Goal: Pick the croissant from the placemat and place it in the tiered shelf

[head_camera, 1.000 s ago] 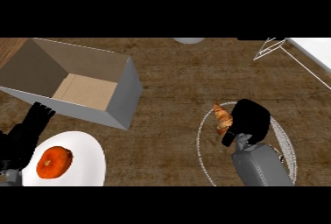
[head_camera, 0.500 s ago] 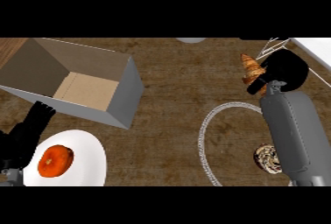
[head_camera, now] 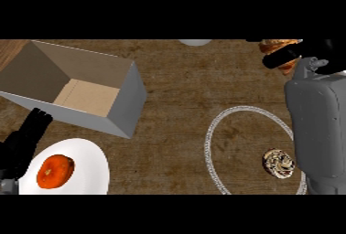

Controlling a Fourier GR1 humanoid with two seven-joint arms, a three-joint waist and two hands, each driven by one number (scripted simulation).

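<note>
Holding the croissant [head_camera: 278,47] at the upper right of the frame, the right hand [head_camera: 296,54] is curling its fingers round it, above the round placemat [head_camera: 215,146]. A patterned disc [head_camera: 278,163] is lying on the placemat. At upper left, an open grey box [head_camera: 121,98] is showing a bare cardboard floor. At lower left, a white plate [head_camera: 88,157] is carrying an orange fruit [head_camera: 55,171]; the left hand [head_camera: 24,139] is resting beside it, fingers straight. No writing is showing.
</note>
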